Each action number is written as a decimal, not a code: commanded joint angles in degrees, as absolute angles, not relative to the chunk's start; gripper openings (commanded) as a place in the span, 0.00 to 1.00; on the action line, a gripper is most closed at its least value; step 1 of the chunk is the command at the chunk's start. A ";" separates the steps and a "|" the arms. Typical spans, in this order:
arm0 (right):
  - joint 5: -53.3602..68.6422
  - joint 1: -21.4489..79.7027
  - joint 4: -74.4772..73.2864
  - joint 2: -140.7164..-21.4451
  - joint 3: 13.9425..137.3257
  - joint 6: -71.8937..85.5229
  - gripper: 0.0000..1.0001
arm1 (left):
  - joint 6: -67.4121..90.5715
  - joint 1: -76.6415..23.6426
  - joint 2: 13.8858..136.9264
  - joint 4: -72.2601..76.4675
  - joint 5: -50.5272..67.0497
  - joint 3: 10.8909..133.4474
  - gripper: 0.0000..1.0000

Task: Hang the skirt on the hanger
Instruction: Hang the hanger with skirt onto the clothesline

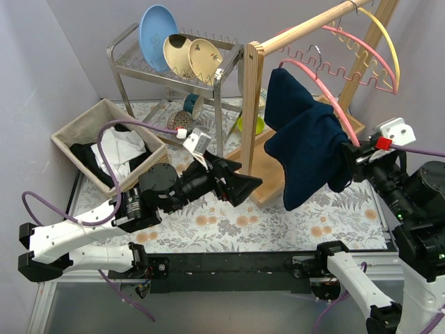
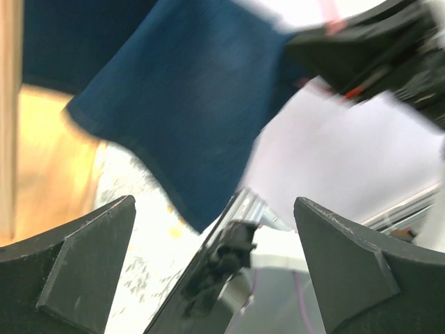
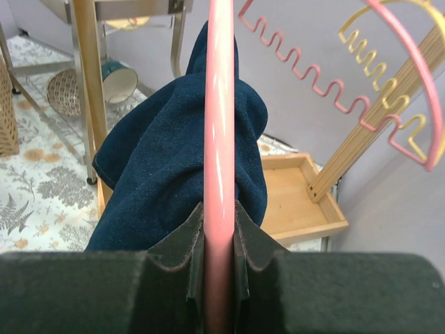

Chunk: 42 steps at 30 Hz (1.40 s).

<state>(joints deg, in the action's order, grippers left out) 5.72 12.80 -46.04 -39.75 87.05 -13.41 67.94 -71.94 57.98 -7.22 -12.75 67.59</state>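
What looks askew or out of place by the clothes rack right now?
The navy skirt is draped unevenly over the pink hanger, bunched up, with most of the cloth drooping down one side. The right gripper is clamped on the hanger.

hanger (image 3: pixel 219 104): pink, curved, held by right gripper | skirt (image 1: pixel 306 149): navy, draped over hanger's arm, hanging down

A blue plate (image 1: pixel 158 28) and two cream plates (image 1: pixel 179 54) stand in the metal dish rack (image 1: pixel 220 104), beside a basket (image 1: pixel 78 125).
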 commanded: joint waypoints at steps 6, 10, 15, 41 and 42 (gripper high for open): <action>3.08 12.48 -34.73 -42.71 96.33 -13.19 0.01 | 68.55 -71.81 53.79 -10.46 -13.80 61.18 0.98; 5.10 12.74 -32.00 -44.30 93.97 -12.04 0.01 | 68.99 -71.81 52.30 -10.37 -13.80 59.95 0.98; 4.75 12.83 -27.43 -46.67 91.76 -12.13 0.01 | 69.08 -71.81 51.33 -10.20 -13.54 59.06 0.98; 2.29 12.30 -18.81 -52.29 89.73 -11.69 0.01 | 69.26 -71.81 46.14 -9.32 -13.54 54.14 0.98; 2.20 12.22 -18.55 -52.47 89.82 -11.52 0.01 | 69.26 -71.81 46.23 -9.32 -13.54 54.14 0.98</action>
